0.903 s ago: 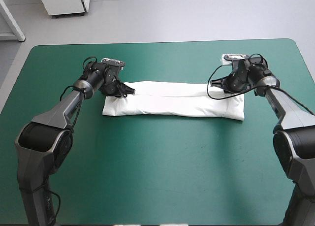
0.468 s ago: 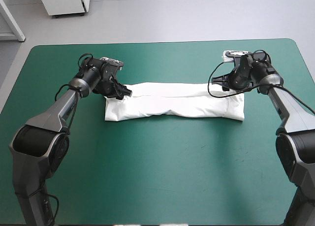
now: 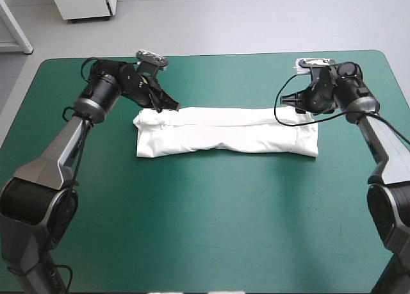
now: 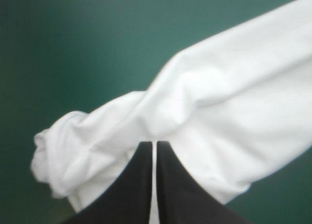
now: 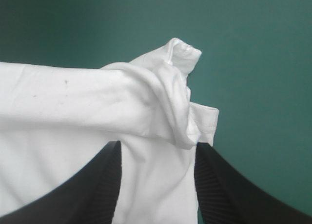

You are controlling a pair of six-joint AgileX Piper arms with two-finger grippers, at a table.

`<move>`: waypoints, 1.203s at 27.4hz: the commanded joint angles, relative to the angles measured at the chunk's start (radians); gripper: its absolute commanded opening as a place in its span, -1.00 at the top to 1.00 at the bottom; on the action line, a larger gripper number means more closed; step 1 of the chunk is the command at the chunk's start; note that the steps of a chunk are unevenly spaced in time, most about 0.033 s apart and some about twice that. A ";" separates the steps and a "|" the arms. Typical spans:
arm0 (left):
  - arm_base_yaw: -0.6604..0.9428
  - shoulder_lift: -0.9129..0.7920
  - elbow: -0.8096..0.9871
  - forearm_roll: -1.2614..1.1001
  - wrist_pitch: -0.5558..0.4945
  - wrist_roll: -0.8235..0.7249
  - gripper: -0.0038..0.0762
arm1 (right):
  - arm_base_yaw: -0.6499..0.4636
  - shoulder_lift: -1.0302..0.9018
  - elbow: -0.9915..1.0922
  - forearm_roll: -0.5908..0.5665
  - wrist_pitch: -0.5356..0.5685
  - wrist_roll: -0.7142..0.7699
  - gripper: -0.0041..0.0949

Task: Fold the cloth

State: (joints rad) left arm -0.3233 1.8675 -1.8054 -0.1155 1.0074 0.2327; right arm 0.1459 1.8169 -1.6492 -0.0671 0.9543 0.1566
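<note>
T-shirt (image 3: 224, 132) lies as a long folded band on the teal-green cover (image 3: 205, 230), running left to right across the middle of the table, a little toward the far edge. I read this as the release after the last fold, one gripper at each end of the band. My left gripper (image 3: 172, 106) sits at the far edge near the left end. In its wrist view the black fingers are pressed all but together with a thin white sliver between them, but I take it as closed on nothing, well above the cloth, and that end looks bunched. My right gripper (image 3: 300, 107) is at the right end with its fingers spread — the cloth shows between them, and a rolled, hemmed corner (image 5: 202, 119) sits just ahead of the tips. So the right side has no grip either. Next move, as I judge it: bring the left gripper down to the middle of the band, while the right one moves away.
</note>
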 commanded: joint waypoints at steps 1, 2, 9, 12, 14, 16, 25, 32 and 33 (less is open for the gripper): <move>-0.077 -0.056 -0.035 -0.049 -0.059 0.041 0.93 | -0.006 -0.076 -0.033 -0.022 -0.025 -0.008 0.03; -0.094 -0.056 -0.035 -0.054 -0.070 0.050 0.93 | -0.006 -0.080 -0.033 -0.022 -0.023 -0.008 0.03; -0.198 -0.012 -0.035 -0.107 -0.163 0.060 0.93 | -0.006 -0.108 -0.033 -0.042 -0.012 -0.002 0.03; -0.212 0.023 -0.035 -0.127 -0.172 0.065 0.93 | -0.006 -0.116 -0.033 -0.061 -0.005 -0.001 0.06; -0.214 0.047 -0.035 -0.171 -0.179 0.087 0.93 | -0.006 -0.120 -0.033 -0.061 0.002 -0.001 0.08; -0.214 0.079 -0.035 -0.197 -0.191 0.096 0.93 | -0.006 -0.122 -0.033 -0.061 0.002 0.003 0.08; -0.234 0.195 -0.035 -0.270 -0.218 0.131 0.93 | -0.006 -0.124 -0.033 -0.061 0.006 0.007 0.08; -0.234 0.261 -0.035 -0.272 -0.252 0.131 0.93 | -0.105 -0.124 -0.033 0.107 0.028 -0.008 0.08; -0.234 0.263 -0.035 -0.272 -0.254 0.131 0.93 | -0.129 -0.124 -0.033 0.152 0.035 -0.023 0.08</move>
State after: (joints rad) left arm -0.5530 2.1723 -1.8140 -0.3633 0.7890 0.3636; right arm 0.0810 1.7529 -1.6499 -0.0059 1.0054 0.1672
